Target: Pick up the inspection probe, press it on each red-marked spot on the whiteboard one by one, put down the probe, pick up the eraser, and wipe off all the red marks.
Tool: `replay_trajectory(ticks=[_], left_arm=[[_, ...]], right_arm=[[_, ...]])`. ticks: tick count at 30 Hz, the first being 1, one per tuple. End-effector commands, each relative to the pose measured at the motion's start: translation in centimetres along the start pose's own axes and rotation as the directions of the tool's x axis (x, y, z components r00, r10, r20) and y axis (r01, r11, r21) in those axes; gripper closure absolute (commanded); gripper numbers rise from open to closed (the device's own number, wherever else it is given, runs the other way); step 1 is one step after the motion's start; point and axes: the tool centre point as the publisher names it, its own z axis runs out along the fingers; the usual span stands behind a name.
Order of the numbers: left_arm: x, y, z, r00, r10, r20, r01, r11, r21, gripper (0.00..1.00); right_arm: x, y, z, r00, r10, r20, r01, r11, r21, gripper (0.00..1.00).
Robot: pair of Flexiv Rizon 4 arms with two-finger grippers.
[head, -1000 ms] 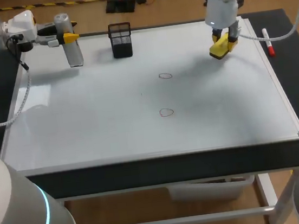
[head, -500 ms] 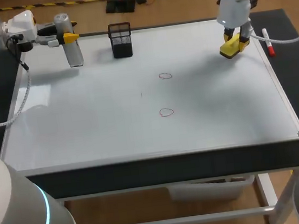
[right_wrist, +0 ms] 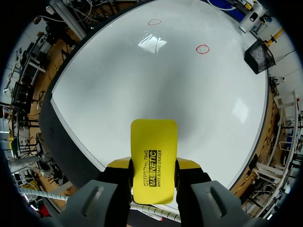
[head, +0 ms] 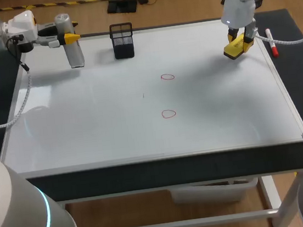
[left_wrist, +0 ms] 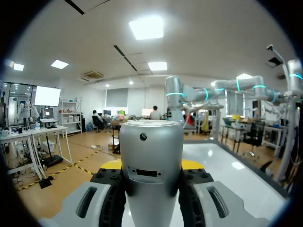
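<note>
left arm comes in from the left side, its left gripper (head: 66,38) level over the far left corner of the whiteboard (head: 87,127). fingers clamped on the probe (head: 74,52), a silver cylinder standing upright, gripped on its upper part; in the left wrist view the probe (left_wrist: 151,161) fills the gap, with a yellow tip pressed on each side. lower end of probe hangs at the board's far left corner; contact with the surface cannot be told. right arm comes in from the far right, right gripper (head: 237,42) pointing down over the far right part of the board. its fingers grasp the eraser (head: 234,50), a yellow block, by its two long sides; the right wrist view shows the eraser (right_wrist: 154,156) sticking out ahead of the fingers, a soft shadow on the board beneath it, so it seems held off the surface. two red marks, both small rings, near mid-board: far mark (head: 167,77), near mark (head: 168,113), well apart from both grippers. black mesh cup (head: 122,40) stands at the far edge, just beside the probe. red marker (head: 271,43) lies along the right edge, close to the eraser.
</note>
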Motion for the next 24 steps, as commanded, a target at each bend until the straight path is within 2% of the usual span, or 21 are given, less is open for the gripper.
replay_trajectory(ticks=[1,14,24], left_arm=[[0.4,-0.2,0.2,1.0,0.003,-0.001,-0.003,1.0,-0.002,1.0],[5.1,-0.1,4.1,0.991,0.016,-0.13,-0.013,1.0,0.024,1.0],[9.2,-0.1,7.8,0.972,0.004,-0.237,0.008,0.999,0.051,1.0]], right_arm=[[0.0,0.0,-0.1,1.0,-0.002,-0.002,0.002,1.0,0.002,1.0],[0.0,0.0,-0.1,1.0,-0.002,-0.002,0.002,1.0,0.002,1.0],[0.0,0.0,-0.1,1.0,-0.002,-0.002,0.002,1.0,0.002,1.0]])
